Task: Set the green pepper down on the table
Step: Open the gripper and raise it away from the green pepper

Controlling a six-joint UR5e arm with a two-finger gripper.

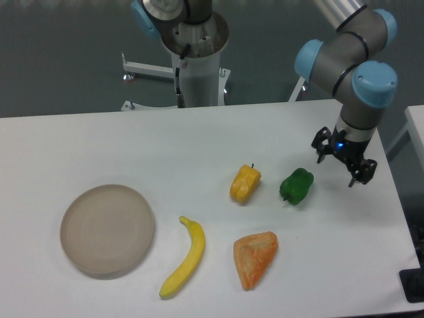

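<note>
Green pepper (296, 186) rests on tabletop (199, 146) near right edge; hand (343, 165) beside it, released, fingers spread.

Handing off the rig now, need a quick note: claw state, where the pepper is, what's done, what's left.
Claw: open, empty, beside and to the right of the green pepper, not touching it.
Green pepper: lying on the white table, right of the yellow pepper, not on the plate.
Done: the pepper appears placed on the table and released.
Left: probably only pulling the arm away; check nothing else is pending.
</note>
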